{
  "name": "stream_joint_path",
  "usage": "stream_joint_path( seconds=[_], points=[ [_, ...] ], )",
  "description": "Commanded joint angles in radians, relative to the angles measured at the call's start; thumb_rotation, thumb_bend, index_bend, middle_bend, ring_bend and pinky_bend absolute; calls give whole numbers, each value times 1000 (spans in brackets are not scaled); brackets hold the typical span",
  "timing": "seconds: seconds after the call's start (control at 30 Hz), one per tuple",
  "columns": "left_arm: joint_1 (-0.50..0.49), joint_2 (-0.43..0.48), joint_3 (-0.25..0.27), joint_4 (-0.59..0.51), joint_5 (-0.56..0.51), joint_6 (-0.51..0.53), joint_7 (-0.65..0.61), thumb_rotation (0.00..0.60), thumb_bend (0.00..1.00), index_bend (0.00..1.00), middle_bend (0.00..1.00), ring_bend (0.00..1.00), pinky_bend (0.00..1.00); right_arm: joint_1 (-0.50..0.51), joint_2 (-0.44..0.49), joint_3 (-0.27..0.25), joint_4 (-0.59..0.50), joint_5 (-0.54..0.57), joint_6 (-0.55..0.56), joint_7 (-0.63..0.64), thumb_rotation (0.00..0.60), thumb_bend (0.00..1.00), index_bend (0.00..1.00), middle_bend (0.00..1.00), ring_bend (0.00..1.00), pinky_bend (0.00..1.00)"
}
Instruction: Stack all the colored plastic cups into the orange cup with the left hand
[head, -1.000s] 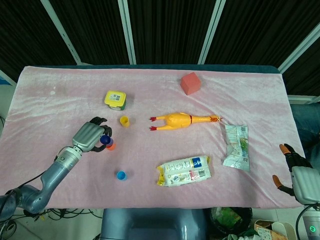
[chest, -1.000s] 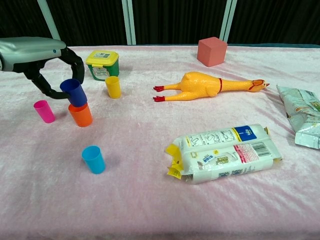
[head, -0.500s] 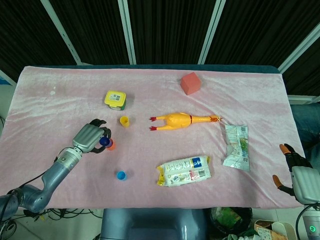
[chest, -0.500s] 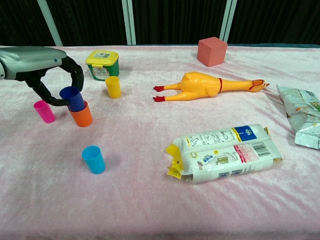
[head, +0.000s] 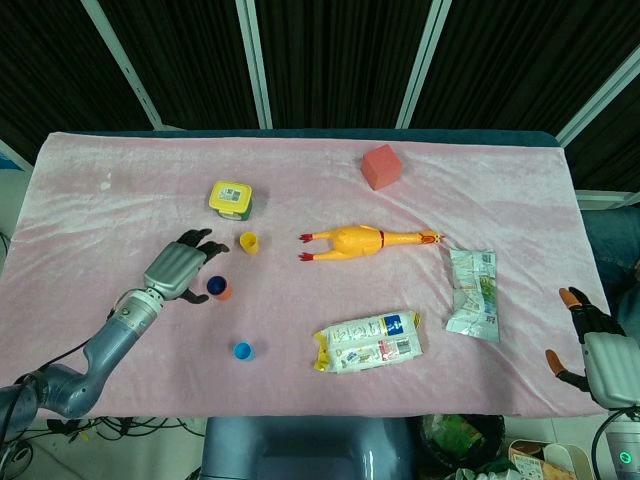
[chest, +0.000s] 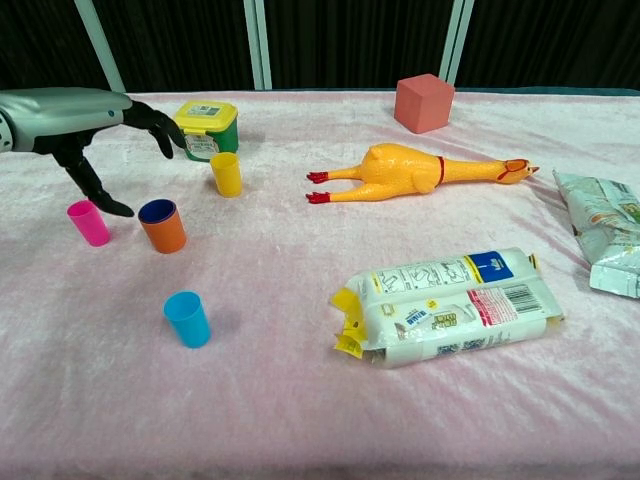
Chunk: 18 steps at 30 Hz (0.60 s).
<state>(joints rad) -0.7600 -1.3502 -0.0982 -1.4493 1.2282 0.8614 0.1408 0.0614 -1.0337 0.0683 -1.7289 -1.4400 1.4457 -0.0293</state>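
While left hand (chest: 75, 115) hovers | yellow cup (chest: 226, 173) beside green tub (chest: 206, 130)

The left hand (chest: 85, 120) has let go of the dark blue cup (chest: 158, 211), now nested fully in the orange cup (chest: 164, 232), and its fingers have spread apart.

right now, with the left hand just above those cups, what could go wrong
1. The pink cup stands right under the open left hand; a fingertip hangs beside its rim, so a careless reach might tip it.
2. The orange cup, with the dark blue cup nested inside, stands close by; bumping it could topple the stack.
3. The yellow cup stands near the green tub, which may crowd the fingers when grasping it.
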Motion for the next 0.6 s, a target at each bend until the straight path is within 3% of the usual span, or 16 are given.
stream_joint_path(
  seconds=[0.03, 0.27, 0.6],
  points=[
    [-17, -2, -28, 35, -4, -6, -22, 600, 127, 221, 271, 40, 112, -1, -1, 0, 1, -2, 2, -4, 600, 263, 35, 55, 160, 213],
    [-79, -37, -83, 125, -17, -53, -47, 600, 127, 223, 272, 40, 118, -1, -2, 2, -1, 6, 1, -4, 600, 263, 35, 55, 161, 214],
    [-153, -117, -107, 233, -77, -140, -15, 600, 128, 233, 286, 40, 118, 0, 2, 4, -2, 14, -5, 10, 600, 263, 35, 56, 160, 213]
  ],
)
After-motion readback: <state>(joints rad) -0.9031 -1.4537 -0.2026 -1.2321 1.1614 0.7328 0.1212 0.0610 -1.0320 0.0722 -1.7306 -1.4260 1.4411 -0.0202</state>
